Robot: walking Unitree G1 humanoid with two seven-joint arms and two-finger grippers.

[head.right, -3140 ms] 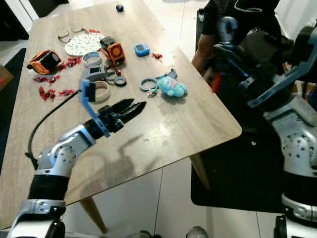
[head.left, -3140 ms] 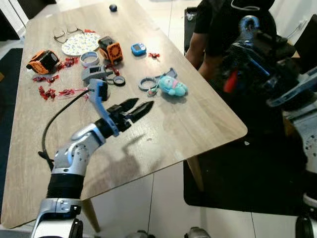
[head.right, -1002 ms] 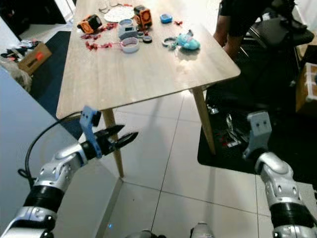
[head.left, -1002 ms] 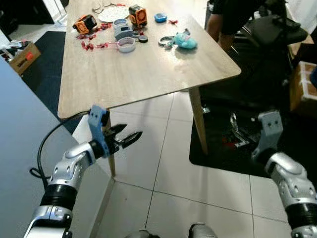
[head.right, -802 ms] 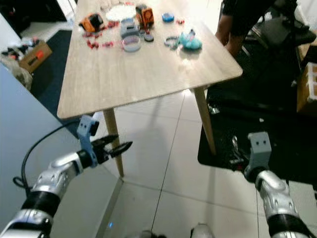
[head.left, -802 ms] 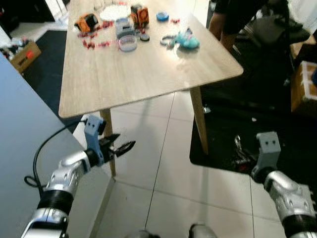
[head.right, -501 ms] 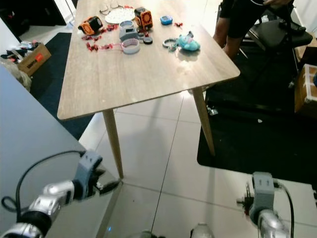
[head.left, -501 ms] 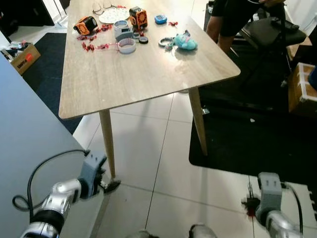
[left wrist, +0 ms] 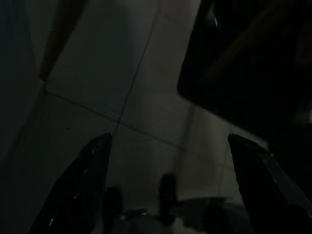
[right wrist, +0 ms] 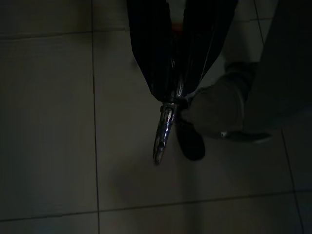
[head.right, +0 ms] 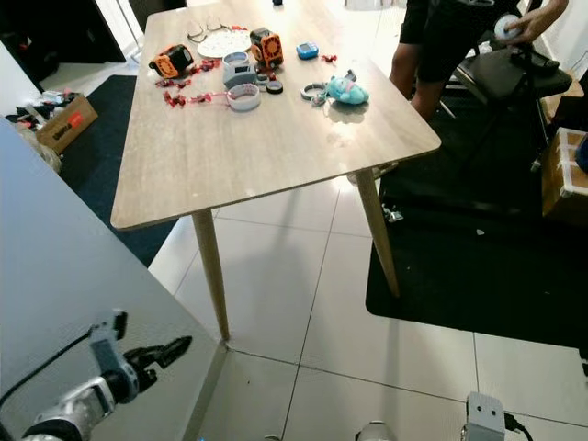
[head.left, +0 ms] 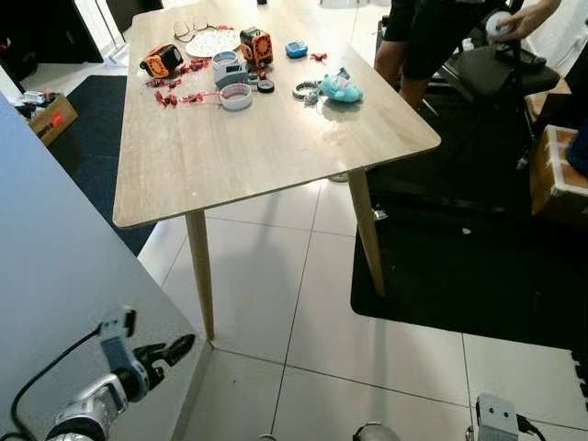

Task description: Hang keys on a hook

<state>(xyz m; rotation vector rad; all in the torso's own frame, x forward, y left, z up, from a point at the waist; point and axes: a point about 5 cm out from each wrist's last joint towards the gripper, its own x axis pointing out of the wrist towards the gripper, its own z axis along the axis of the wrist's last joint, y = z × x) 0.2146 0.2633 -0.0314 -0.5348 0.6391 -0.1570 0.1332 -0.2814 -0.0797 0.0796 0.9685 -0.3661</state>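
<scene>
Both arms have dropped low since earlier, and the wooden surface (head.left: 276, 138) now lies farther ahead of the robot.

Left gripper (head.left: 175, 349): low, near the foot of the grey panel (head.left: 64, 276), short of the surface's near leg. Fingers spread apart, nothing between them; the left wrist view shows both black fingers (left wrist: 83, 185) wide over dim floor tiles.

Right gripper (right wrist: 170, 63): hanging low over the tiled floor (head.left: 303, 276), well back from the surface. Fingers pressed together on the keys (right wrist: 163, 129).

Keys: one slim, shiny metal piece, like a clasp or key blade, pokes out below the fingertips and hangs toward the floor. Further keys or a ring cannot be made out in the dark.

On the surface, far end: blue plush toy (head.left: 340, 88), roll of tape (head.left: 235, 96), orange gadgets, scattered red bits. A person (head.left: 432, 37) stands just beyond the surface's right edge.

Step in hand, by judgement: carrying the keys to the hook. No hook can be made out. Next move calls for finding the hook, raising the right arm, and keeping the grip firm so the metal piece does not slip.
</scene>
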